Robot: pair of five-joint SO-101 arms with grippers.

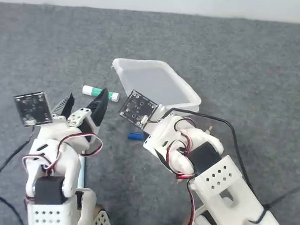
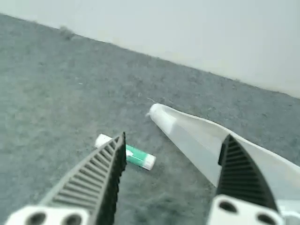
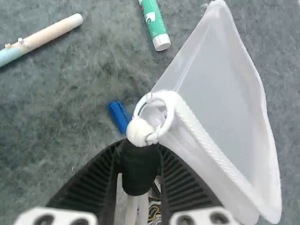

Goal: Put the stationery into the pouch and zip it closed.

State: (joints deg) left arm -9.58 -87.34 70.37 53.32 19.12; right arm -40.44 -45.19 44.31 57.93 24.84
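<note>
Right claw (image 3: 139, 157) pinches zip pull (image 3: 140, 133) of one pouch (image 3: 220, 108), left claw (image 2: 176, 138) gapes empty; one glue stick (image 3: 153, 21), two pens (image 3: 47, 32).

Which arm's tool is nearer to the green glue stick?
Left. The left tool, open, hangs right by the green glue stick; the right tool sits farther off, shut on the zipper pull of the pouch.

The left tool (image 2: 176, 138), jaws wide apart, hangs over a green glue stick (image 2: 130, 154) near the pouch (image 2: 197, 139).
</note>
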